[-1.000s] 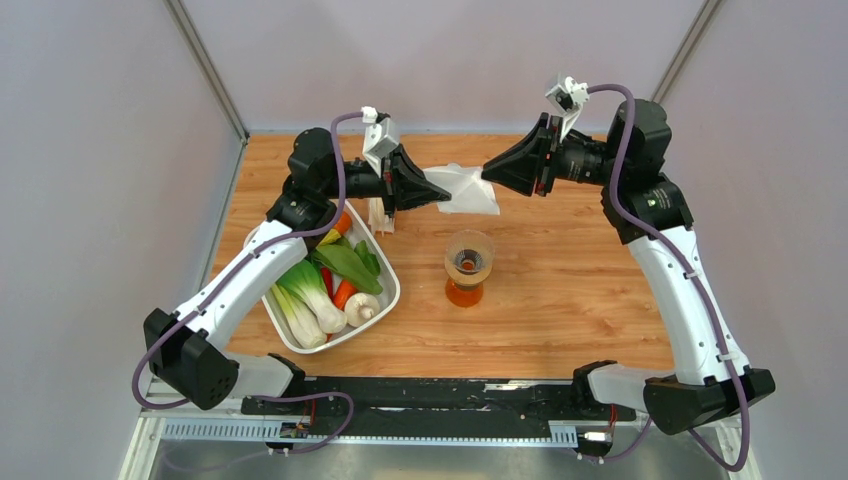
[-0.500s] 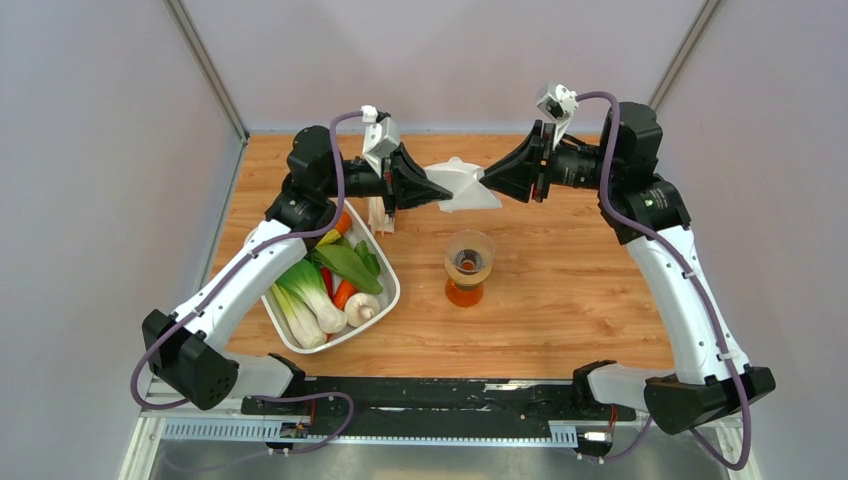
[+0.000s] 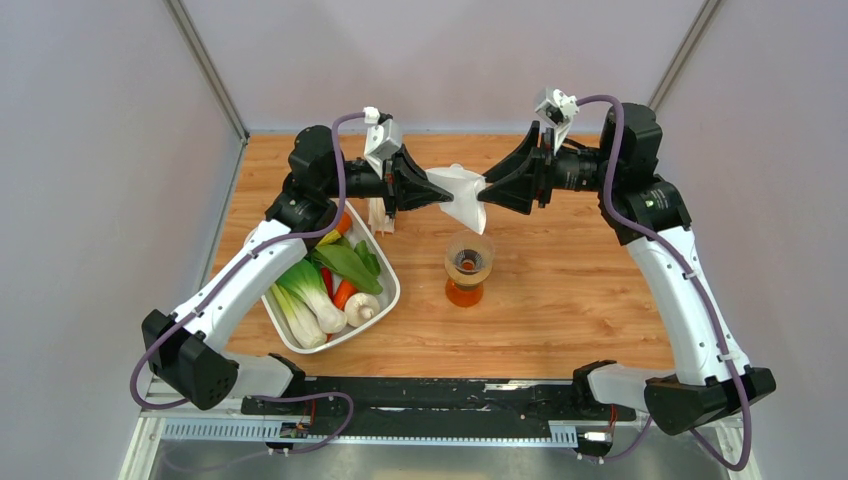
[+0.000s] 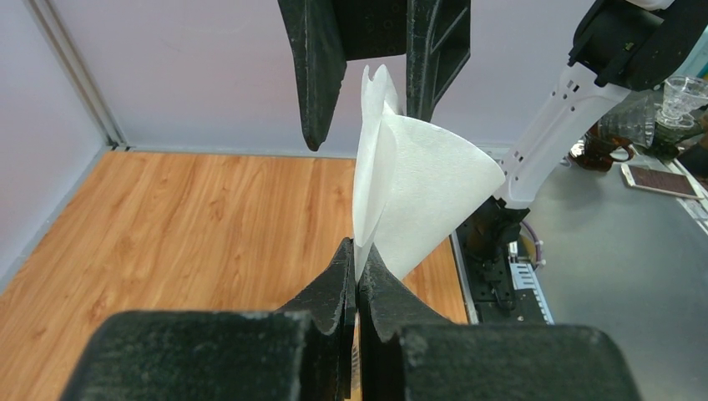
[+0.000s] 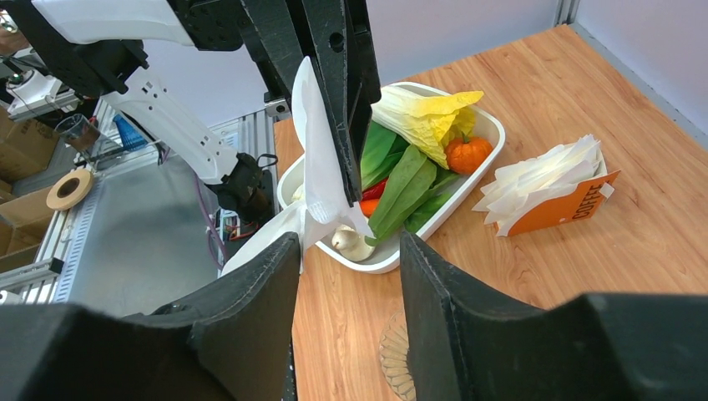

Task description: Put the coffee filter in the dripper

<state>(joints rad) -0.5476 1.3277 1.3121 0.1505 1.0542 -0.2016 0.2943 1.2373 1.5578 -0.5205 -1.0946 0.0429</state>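
– Paper first: where is the thin white cone-shaped coffee filter [image 3: 462,190]?
– Airborne between both arms, spanning gripper to gripper, just behind and above the clear funnel dripper [image 3: 468,258] with brown collar.
– Who holds it?
– Left gripper [image 3: 432,188], jaws pinched shut on one edge. Right gripper [image 3: 490,190] straddles the opposite edge, jaws apart, gripping nothing. The dripper lies below, toward the arm bases.

The dripper [image 3: 468,250] sits on a glass vessel [image 3: 464,293] in the middle of the tabletop [image 3: 570,300]. A tray [image 3: 390,298] lies toward the left edge, a filter pack [image 3: 380,216] just behind it. The coffee filter [image 3: 466,197] hangs above, behind the dripper.
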